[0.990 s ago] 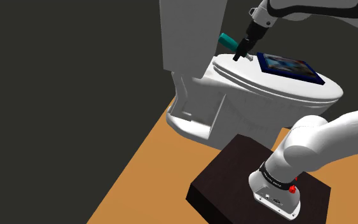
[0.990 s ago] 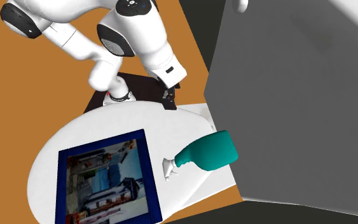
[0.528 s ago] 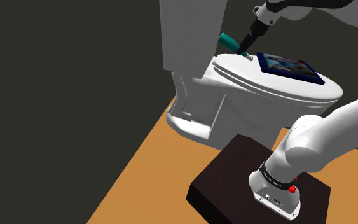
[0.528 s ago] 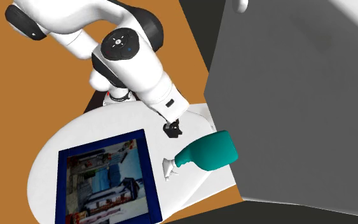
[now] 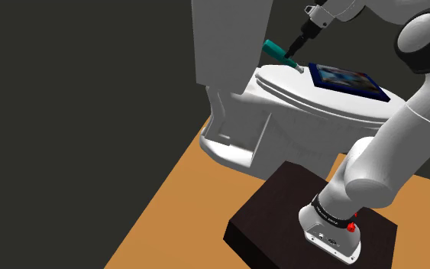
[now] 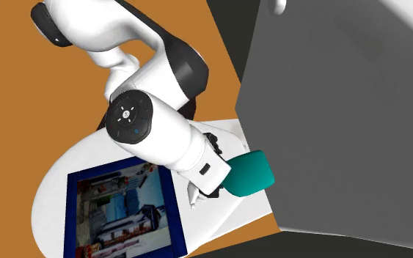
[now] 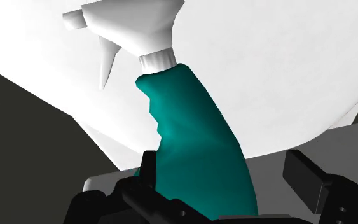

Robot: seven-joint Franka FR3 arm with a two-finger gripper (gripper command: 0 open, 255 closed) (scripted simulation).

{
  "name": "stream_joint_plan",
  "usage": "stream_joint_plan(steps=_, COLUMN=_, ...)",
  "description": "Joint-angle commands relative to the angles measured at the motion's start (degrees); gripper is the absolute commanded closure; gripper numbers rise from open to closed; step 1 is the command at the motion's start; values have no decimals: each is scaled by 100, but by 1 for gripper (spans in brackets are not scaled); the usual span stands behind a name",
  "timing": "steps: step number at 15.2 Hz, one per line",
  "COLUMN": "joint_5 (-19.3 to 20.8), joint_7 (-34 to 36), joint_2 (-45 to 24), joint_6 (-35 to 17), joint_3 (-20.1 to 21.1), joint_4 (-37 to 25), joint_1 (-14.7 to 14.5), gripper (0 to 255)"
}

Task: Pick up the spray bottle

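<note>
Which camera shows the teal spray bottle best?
The wrist view: the spray bottle shows from white trigger to teal body, lying inside the open hand. The shoulder view shows a small teal sliver; in the second exterior view the arm covers much of it.

Reaches up and to the shoulder view's left with a long white arm with dark joints (image 5: 381, 153), bent high at the elbow. Tips the thick white wrist (image 6: 183, 146) downward. Points the all-black two-finger tool (image 5: 294, 53) down at a slant. Holds both black fingers (image 7: 308, 178) wide apart.
</note>
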State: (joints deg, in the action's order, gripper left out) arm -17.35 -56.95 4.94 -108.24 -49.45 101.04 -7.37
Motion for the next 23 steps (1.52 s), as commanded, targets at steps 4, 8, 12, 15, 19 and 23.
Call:
stream_joint_plan(steps=4, joint_5=-286, joint_7=-331, joint_2=-226, joint_6=-210, joint_3=-105, joint_4=112, joint_1=23, gripper=0)
stream_joint_plan(steps=8, joint_5=-322, joint_7=-423, joint_2=-226, joint_6=-464, joint_3=-101, joint_4=380, joint_1=19, gripper=0)
stream_joint_plan(steps=12, joint_5=-330, joint_7=-435, joint_2=-234, joint_6=-466, joint_3=-106, joint_4=380, joint_1=22, gripper=255)
stream_joint_plan(steps=15, joint_5=-331, joint_7=-435, joint_2=-236, joint_6=-464, joint_3=-107, joint_4=377, joint_1=22, gripper=255)
stream_joint_plan(steps=19, joint_5=-322, joint_7=-423, joint_2=-226, joint_6=-464, joint_3=-102, joint_4=380, joint_1=18, gripper=255)
stream_joint_plan(steps=23, joint_5=-283, joint_7=-321, joint_2=-228, joint_6=-179, joint_3=-110, joint_4=78, joint_1=20, gripper=255)
